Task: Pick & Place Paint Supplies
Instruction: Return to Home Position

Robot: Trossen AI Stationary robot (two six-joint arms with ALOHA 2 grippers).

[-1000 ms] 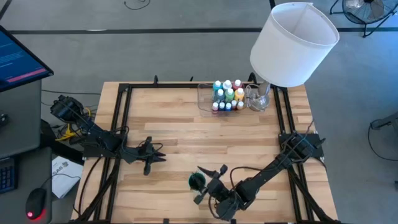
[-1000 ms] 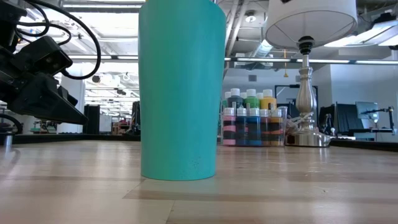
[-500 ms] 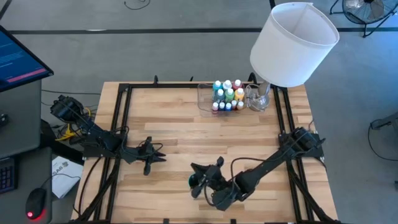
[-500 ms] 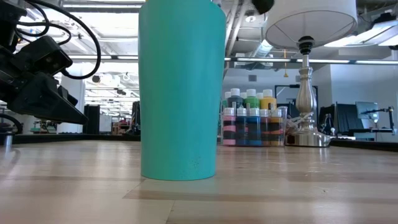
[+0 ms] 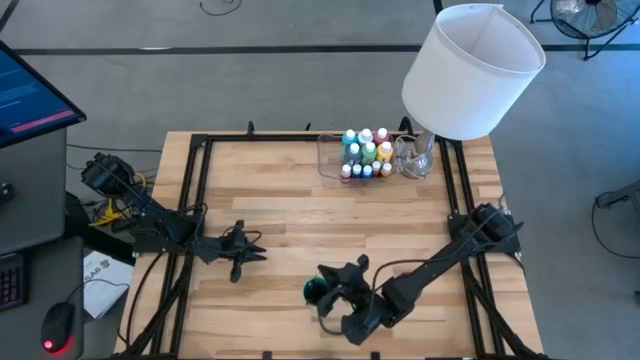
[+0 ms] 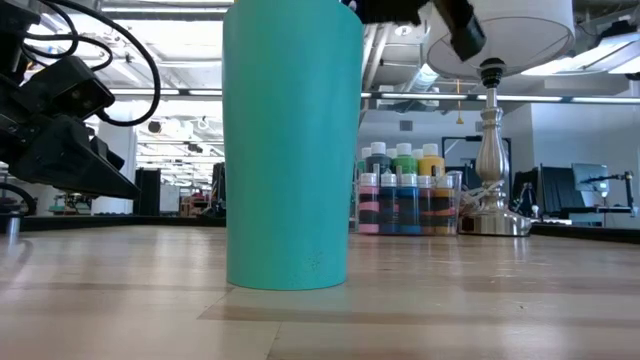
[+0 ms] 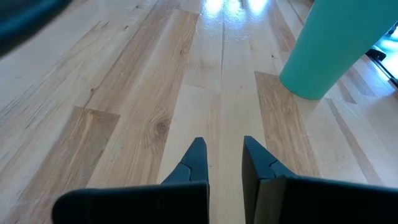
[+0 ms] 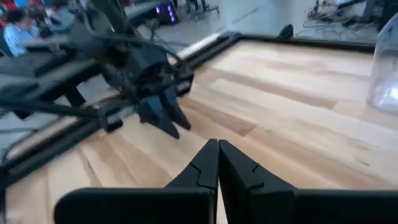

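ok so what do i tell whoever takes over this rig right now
Left gripper: jaws slightly apart, empty, low over the table's left side.
Right gripper: jaws shut, empty, raised beside the teal cup near the front edge.
Paint bottles stand together in the clear tray at the far edge, next to the lamp.
No bottle or brush lies loose on the table; the cup's inside cannot be seen.
Left: likely just parking both arms.

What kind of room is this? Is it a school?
Probably a robot lab or workshop. Two dark robot arms are fixed to a black-railed wooden table, a blue-lit computer screen sits beside it, and bare pipes run under the ceiling.
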